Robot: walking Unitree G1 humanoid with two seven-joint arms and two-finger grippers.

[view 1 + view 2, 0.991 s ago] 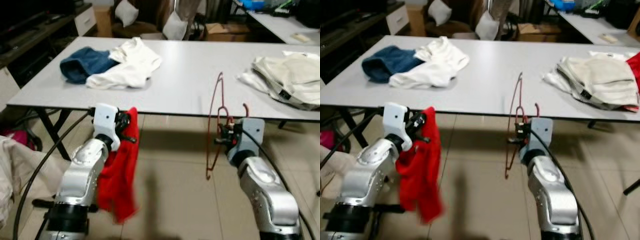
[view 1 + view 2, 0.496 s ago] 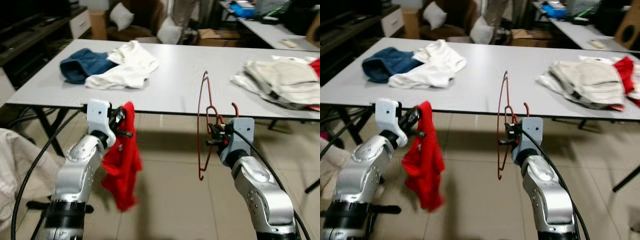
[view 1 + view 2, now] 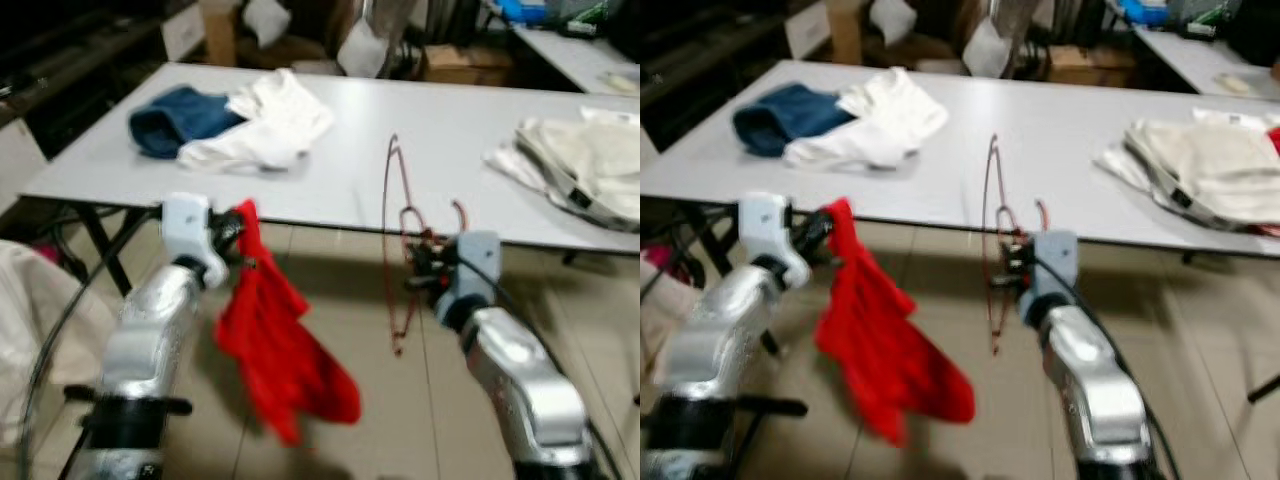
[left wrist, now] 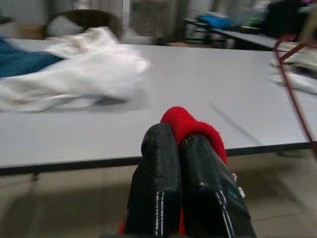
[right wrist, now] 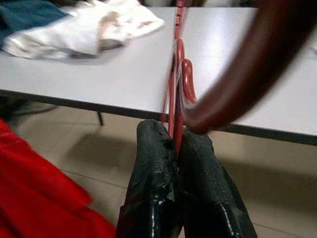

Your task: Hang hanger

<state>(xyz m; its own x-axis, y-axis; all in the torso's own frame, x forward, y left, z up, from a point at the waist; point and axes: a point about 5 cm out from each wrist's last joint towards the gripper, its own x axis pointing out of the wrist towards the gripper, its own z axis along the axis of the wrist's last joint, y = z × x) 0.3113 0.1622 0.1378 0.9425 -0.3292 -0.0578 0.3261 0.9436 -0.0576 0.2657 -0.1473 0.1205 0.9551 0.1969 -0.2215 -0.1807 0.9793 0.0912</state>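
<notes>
You are looking at one hanger, one red cloth and two grippers, left and right. One table is carrying clothes: blue, white and a mostly cream pile.

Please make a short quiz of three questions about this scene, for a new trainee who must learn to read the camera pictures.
1. True or false: the left gripper is shut on the red cloth.
2. What does the right gripper hold? A. a white shirt B. the red wire hanger C. a blue towel
3. Fill the gap: on the grey table, the blue garment lies touching a ___ garment.

Key
1. True; the cloth hangs down from the closed fingers, in front of the table edge.
2. B; the fingers pinch the wire, and the hanger stands roughly upright.
3. White.
</notes>
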